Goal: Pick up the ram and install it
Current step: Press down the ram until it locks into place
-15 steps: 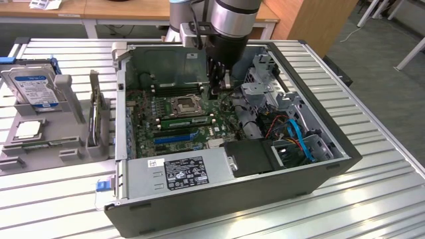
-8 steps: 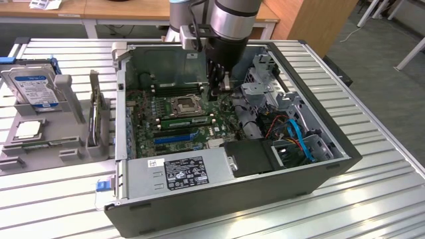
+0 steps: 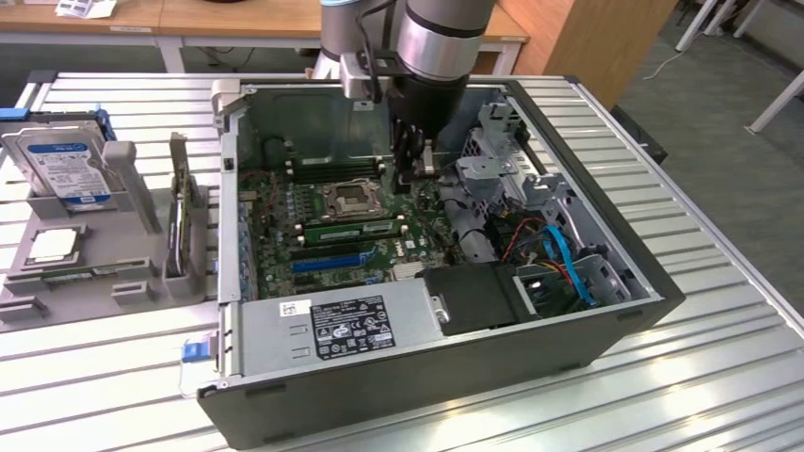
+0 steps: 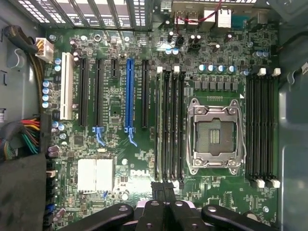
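Shut, empty pincer [image 3: 419, 174] [image 4: 164, 190] inside the open PC case [image 3: 503, 395]; ram [image 3: 354, 227] [image 4: 159, 125] sits in a mobo slot.
We see the hard drive [image 3: 56, 160] & expansion card [image 3: 186, 217] racked outside the case on the exterior view's left, the PSU [image 3: 339, 325] along the near wall, and the drive cage [image 3: 503, 165] close on the arm's right. Pincer fingers are together, gripping nothing, over the mobo; can't tell if they touch it. The ram stands edge-up in the slot bank btw the CPU socket [image 3: 348, 196] [image 4: 214, 132] and the blue PCIe slot [image 4: 128, 94]. The pincer is just off that bank's right end.
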`<state>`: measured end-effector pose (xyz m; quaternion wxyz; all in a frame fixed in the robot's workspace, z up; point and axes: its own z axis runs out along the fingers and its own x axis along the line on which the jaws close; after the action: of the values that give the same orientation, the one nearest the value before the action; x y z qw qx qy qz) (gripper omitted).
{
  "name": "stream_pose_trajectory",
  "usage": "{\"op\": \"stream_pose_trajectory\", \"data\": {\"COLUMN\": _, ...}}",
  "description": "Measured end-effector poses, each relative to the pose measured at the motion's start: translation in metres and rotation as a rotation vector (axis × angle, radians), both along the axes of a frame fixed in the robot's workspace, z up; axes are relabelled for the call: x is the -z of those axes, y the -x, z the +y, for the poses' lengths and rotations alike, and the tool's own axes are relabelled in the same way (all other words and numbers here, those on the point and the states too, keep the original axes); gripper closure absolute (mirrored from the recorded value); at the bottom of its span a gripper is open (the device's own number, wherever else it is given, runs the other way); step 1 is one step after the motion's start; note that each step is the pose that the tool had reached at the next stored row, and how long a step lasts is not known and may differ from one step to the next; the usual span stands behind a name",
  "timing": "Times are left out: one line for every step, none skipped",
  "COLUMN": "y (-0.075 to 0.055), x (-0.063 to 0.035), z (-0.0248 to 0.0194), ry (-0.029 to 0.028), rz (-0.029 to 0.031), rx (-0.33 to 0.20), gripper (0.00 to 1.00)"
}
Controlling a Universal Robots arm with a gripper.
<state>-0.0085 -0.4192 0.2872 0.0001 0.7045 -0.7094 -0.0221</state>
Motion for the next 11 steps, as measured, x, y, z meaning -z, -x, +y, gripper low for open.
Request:
{"op": "stream_pose_trajectory", "data": {"y": 0.000, "x": 0.0010, "z": 0.0000, "ry": 0.0000, "rz": 0.0000, "rx": 0.000, "gripper": 0.90}}
{"op": "stream_pose_trajectory", "data": {"y": 0.000, "x": 0.0021, "z": 0.0000, "ry": 0.0000, "rz": 0.0000, "rx": 0.000, "gripper": 0.90}}
{"op": "stream_pose_trajectory", "data": {"y": 0.000, "x": 0.0033, "z": 0.0000, "ry": -0.0001, "rz": 0.0000, "rx": 0.000, "gripper": 0.90}}
{"op": "stream_pose_trajectory", "data": {"y": 0.000, "x": 0.0043, "z": 0.0000, "ry": 0.0000, "rz": 0.0000, "rx": 0.000, "gripper": 0.90}}
{"op": "stream_pose_trajectory", "data": {"y": 0.000, "x": 0.0053, "z": 0.0000, "ry": 0.0000, "rz": 0.0000, "rx": 0.000, "gripper": 0.90}}
{"op": "stream_pose_trajectory", "data": {"y": 0.000, "x": 0.0062, "z": 0.0000, "ry": 0.0000, "rz": 0.0000, "rx": 0.000, "gripper": 0.90}}
{"op": "stream_pose_trajectory", "data": {"y": 0.000, "x": 0.0072, "z": 0.0000, "ry": -0.0001, "rz": 0.0000, "rx": 0.000, "gripper": 0.90}}
{"op": "stream_pose_trajectory", "data": {"y": 0.000, "x": 0.0082, "z": 0.0000, "ry": 0.0000, "rz": 0.0000, "rx": 0.000, "gripper": 0.90}}
{"op": "stream_pose_trajectory", "data": {"y": 0.000, "x": 0.0091, "z": 0.0000, "ry": 0.0000, "rz": 0.0000, "rx": 0.000, "gripper": 0.90}}
{"op": "stream_pose_trajectory", "data": {"y": 0.000, "x": 0.0101, "z": 0.0000, "ry": 0.0001, "rz": 0.0000, "rx": 0.000, "gripper": 0.90}}
{"op": "stream_pose_trajectory", "data": {"y": 0.000, "x": 0.0110, "z": 0.0000, "ry": 0.0001, "rz": 0.0000, "rx": 0.000, "gripper": 0.90}}
